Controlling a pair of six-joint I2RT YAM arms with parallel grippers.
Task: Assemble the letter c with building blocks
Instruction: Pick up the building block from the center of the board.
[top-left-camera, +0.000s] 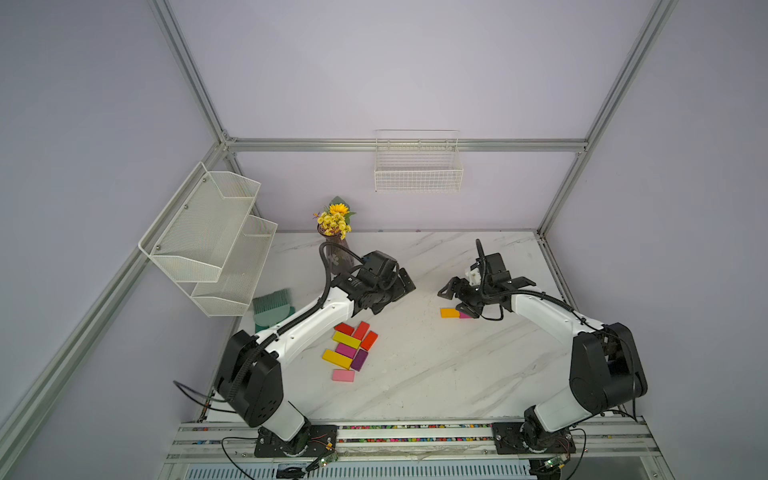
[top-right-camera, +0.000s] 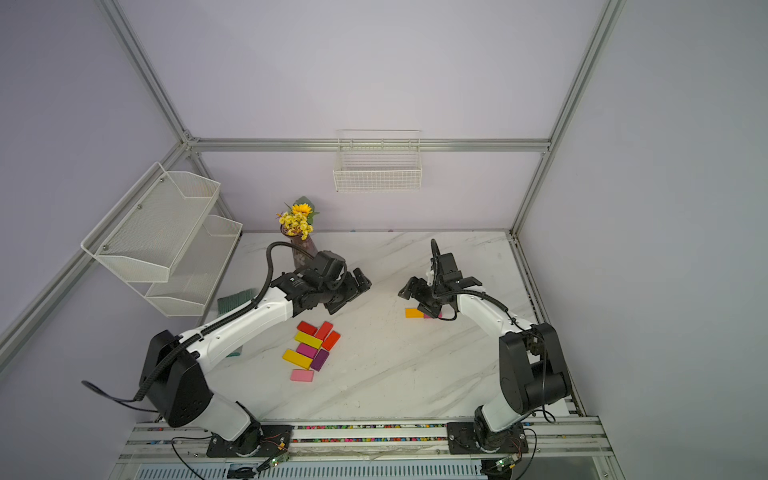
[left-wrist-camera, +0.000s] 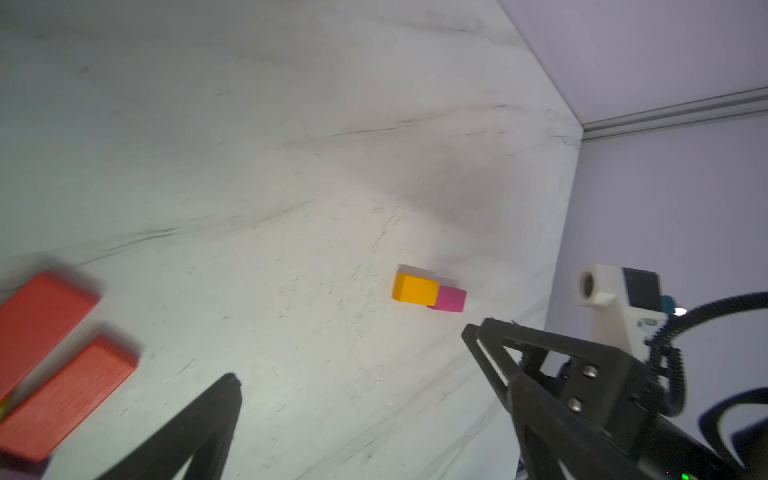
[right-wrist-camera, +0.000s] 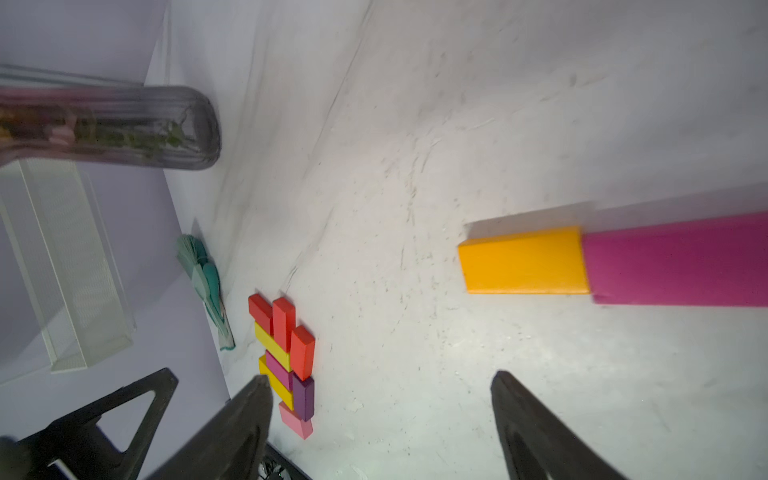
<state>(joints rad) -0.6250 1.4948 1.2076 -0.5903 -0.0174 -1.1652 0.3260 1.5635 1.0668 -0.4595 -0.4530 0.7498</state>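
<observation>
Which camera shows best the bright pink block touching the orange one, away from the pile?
The right wrist view: the pink block looks large, end against the orange block. In both top views only a sliver peeks from under the right claw. The left wrist view shows it small and far.

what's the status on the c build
Left claw open, empty. Right claw open, by orange block and magenta block, end to end. Eight blocks clustered near left arm. Nothing blocking.

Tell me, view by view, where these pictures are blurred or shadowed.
Left wrist: the red blocks are smeared, a soft shadow lies on the table near the orange block. Right wrist: the vase and magenta block look blurred. Both top views: sharp, evenly lit.
</observation>
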